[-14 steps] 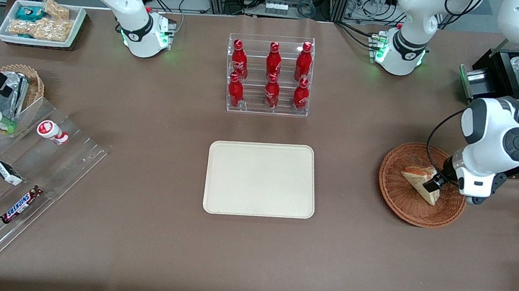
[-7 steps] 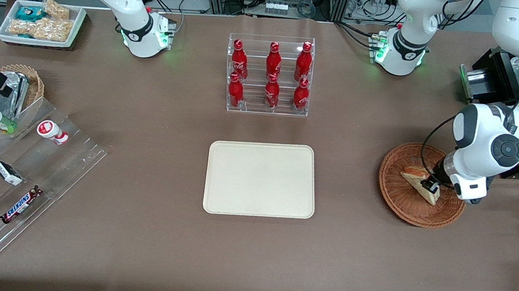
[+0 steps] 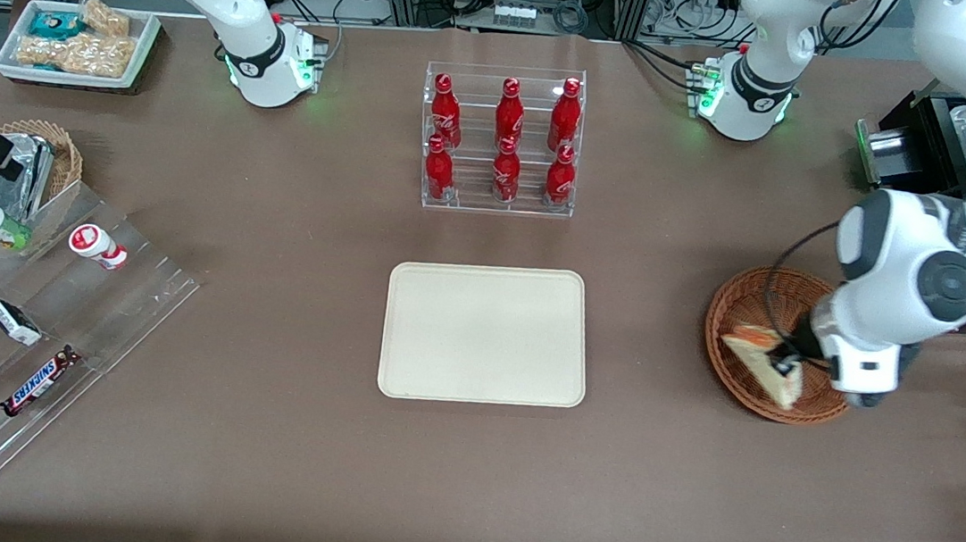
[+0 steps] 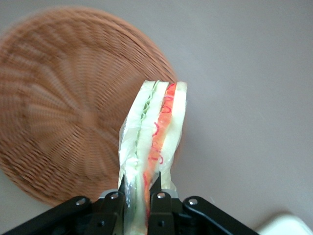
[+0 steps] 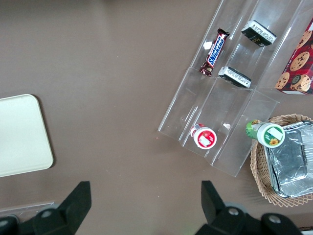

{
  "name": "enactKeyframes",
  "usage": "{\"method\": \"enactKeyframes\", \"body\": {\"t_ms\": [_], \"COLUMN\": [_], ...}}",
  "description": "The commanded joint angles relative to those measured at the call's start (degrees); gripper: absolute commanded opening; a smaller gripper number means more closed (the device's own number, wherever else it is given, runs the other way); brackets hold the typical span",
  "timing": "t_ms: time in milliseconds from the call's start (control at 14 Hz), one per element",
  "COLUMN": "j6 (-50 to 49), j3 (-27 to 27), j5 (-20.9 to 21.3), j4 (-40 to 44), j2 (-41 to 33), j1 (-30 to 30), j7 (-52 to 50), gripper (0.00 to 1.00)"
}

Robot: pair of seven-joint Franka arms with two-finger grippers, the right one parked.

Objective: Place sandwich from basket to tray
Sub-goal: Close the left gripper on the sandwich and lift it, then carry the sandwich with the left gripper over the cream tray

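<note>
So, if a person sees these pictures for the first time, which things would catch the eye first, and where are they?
Probably the sandwich, pinched by the gripper just above the reddish-brown basket at the working arm's end of the table. Next, the six red bottles in their clear rack, farther from the front camera than the bare cream tray at the table's middle.

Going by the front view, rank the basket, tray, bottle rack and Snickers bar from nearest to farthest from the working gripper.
The gripper holds the sandwich over the basket.
1. Basket, just under it.
2. Tray, mid-table.
3. Bottle rack, farther from the camera.
4. Snickers bar, parked arm's end.
</note>
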Motion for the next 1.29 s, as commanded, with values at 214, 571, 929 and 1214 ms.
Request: {"method": "enactKeyframes", "body": {"t_ms": [214, 571, 929, 1214], "j6": [-0.76, -1.03, -5.50, -5.69], "j3": [-5.32, -5.24, -4.44, -4.44], "j5": [-0.02, 5.16, 7.27, 7.71], "j4": [13.53, 29.27, 42.21, 42.05], "j2": [11.29, 24.83, 33.63, 34.25], "j1": [-12.00, -25.89, -34.26, -35.76], "j7": [0.31, 1.45, -2.24, -1.63], "gripper": [0.05, 0.03, 0.03, 0.03]}}
